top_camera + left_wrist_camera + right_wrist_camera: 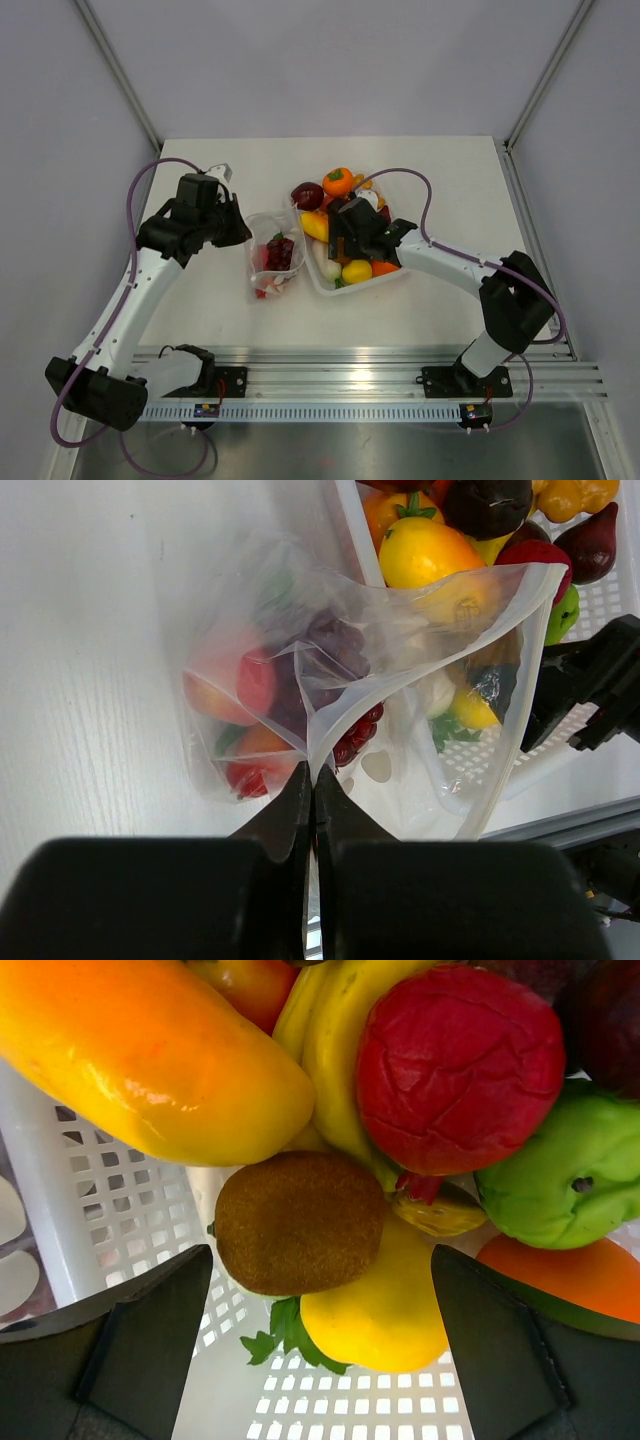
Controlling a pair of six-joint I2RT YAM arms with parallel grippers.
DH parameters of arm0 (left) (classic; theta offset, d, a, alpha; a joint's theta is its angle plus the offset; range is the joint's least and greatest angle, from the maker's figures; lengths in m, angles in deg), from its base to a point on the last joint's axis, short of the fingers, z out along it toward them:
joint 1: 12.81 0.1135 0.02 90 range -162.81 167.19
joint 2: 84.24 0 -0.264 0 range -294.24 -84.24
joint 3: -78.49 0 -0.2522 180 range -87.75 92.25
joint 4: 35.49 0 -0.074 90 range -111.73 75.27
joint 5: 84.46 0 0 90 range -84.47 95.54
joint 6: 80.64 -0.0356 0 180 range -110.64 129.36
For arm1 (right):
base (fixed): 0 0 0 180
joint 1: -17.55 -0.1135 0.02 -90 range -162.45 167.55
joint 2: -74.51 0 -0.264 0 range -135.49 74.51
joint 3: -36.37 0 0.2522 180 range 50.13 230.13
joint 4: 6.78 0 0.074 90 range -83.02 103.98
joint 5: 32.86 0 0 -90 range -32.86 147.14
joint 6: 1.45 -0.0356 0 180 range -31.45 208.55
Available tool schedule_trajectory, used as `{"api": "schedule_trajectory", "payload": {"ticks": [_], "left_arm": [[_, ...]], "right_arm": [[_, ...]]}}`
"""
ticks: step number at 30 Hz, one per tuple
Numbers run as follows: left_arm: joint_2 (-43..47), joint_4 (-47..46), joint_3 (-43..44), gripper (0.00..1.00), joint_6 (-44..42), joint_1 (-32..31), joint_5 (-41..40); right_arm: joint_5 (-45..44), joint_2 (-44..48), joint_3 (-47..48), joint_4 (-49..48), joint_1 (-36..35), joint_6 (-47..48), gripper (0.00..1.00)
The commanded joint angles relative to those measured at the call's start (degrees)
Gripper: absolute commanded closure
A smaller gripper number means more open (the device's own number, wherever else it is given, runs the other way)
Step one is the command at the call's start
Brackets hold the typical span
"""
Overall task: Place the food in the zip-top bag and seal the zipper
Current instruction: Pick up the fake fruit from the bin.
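The clear zip-top bag (pixel 271 262) lies left of the white tray (pixel 325 282) and holds purple grapes (pixel 335 645) and red and orange food pieces (pixel 245 685). My left gripper (pixel 314 780) is shut on the bag's mouth edge and holds the mouth open toward the tray. My right gripper (pixel 320 1320) is open, low over the tray's food, its jaws either side of a brown kiwi (pixel 298 1222) and a yellow fruit (pixel 385 1310). A red fruit (pixel 458 1065), a green piece (pixel 555 1175) and a long orange-yellow fruit (pixel 140 1055) lie around them. The zipper strip is not clearly visible.
A dark red apple (pixel 306 194) and an orange pepper (pixel 338 181) sit at the tray's far end. The metal rail (pixel 380 375) runs along the table's near edge. Grey walls enclose the table at the back and sides.
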Motion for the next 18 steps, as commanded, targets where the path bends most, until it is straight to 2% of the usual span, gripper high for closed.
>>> {"api": "schedule_trajectory", "payload": {"ticks": [1, 8, 18], "left_arm": [[1.76, -3.09, 0.42, 1.00, -0.03, -0.13, 0.83], [2.20, -3.18, -0.11, 1.00, 0.06, -0.13, 0.92], [2.37, -3.53, -0.55, 1.00, 0.06, -0.13, 1.44]], "right_arm": [[0.95, -1.59, 2.44, -3.08, -0.31, 1.16, 0.00], [2.62, -3.36, 2.88, -4.22, -0.31, 0.99, 0.04], [2.19, 0.94, 0.51, -4.40, -0.31, -0.07, 0.27]]}}
